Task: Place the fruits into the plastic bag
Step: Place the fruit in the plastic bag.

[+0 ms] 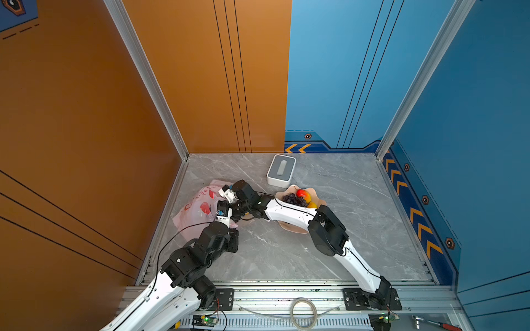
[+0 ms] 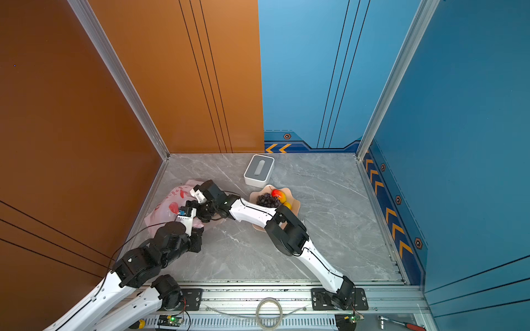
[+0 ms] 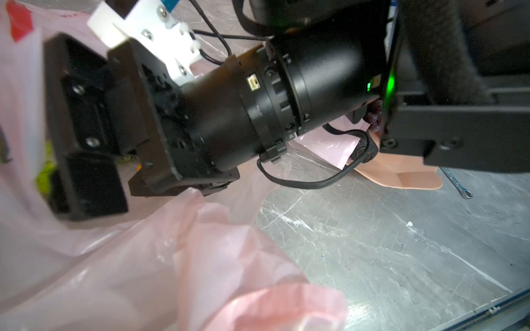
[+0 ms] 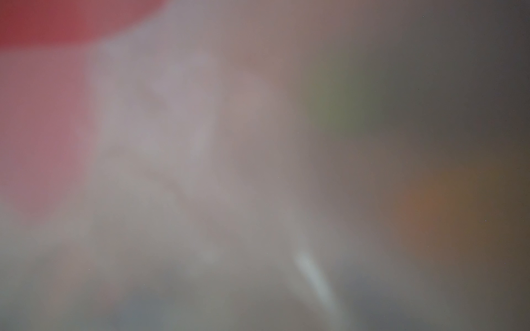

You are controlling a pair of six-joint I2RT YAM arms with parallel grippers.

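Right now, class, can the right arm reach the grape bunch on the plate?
Probably yes, once it pulls back: the right gripper is away at the plastic bag, but the grape bunch lies uncovered on the plate right beside that arm's forearm.

The left arm (image 1: 160, 301) and right arm (image 1: 284, 215) are wearing white angular shells between bulky black joints (image 1: 329, 232); a thin black cable (image 3: 309, 185) is looping off one wrist; a white bracket (image 3: 129, 27) is showing silver screws (image 3: 147, 35); a green light (image 3: 390, 83) is glowing.
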